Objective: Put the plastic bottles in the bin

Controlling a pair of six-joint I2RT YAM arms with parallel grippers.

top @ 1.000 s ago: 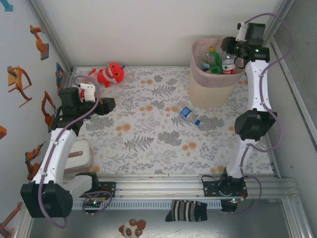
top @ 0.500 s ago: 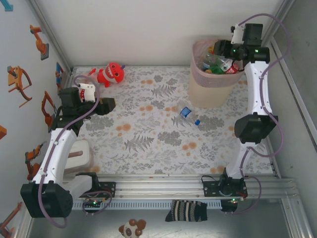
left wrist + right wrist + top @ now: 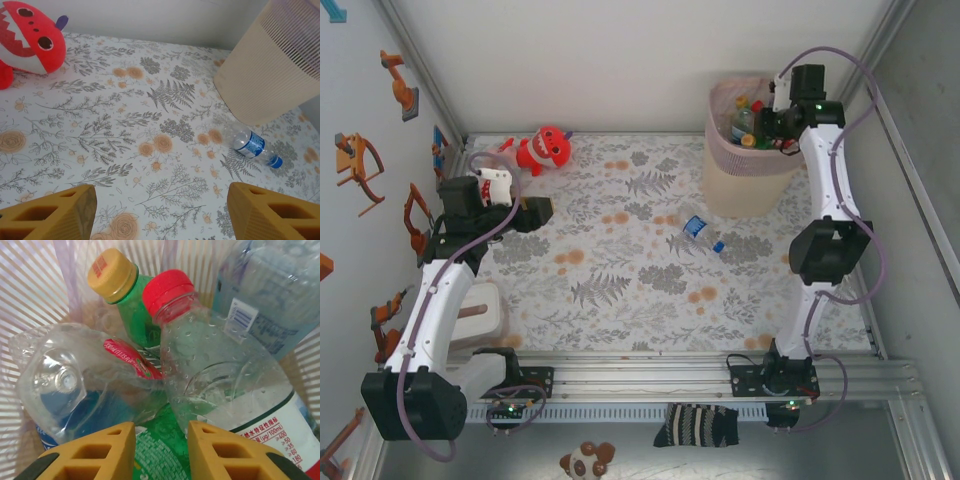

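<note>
- Right gripper (image 3: 767,124) hangs over the mouth of the bin (image 3: 740,195), at 1 o'clock on the bench (image 3: 620,290).
- From the right wrist, the right gripper (image 3: 162,450) has its jaws only slightly apart, with nothing pinched between them.
- Below it, inside the bin's ribbed wall (image 3: 40,275), bottles lie piled together:
  - a red-capped clear bottle (image 3: 220,390) lies at the middle;
  - a green bottle (image 3: 131,310) with a yellow cap is at 11 o'clock of it, touching it;
  - a crushed clear bottle (image 3: 70,385) with a red label is at 9 o'clock;
  - a pale clear bottle (image 3: 272,300) is at 1 o'clock.
- Left gripper (image 3: 535,212) hovers at the bench's 9 o'clock edge, jaws spread wide and empty; its wrist view shows the same (image 3: 160,215).
- One loose bottle (image 3: 701,232) lies on its side on the bench near the centre, at 7 o'clock from the bin's foot, close to it but apart.
  - It is clear with a blue label, and its blue cap points toward 4 o'clock.
  - From the left wrist, it (image 3: 250,143) lies just below the bin (image 3: 270,70).
- A red plush toy (image 3: 545,148) sits at 11 o'clock on the bench, well away from the bottles.
</note>
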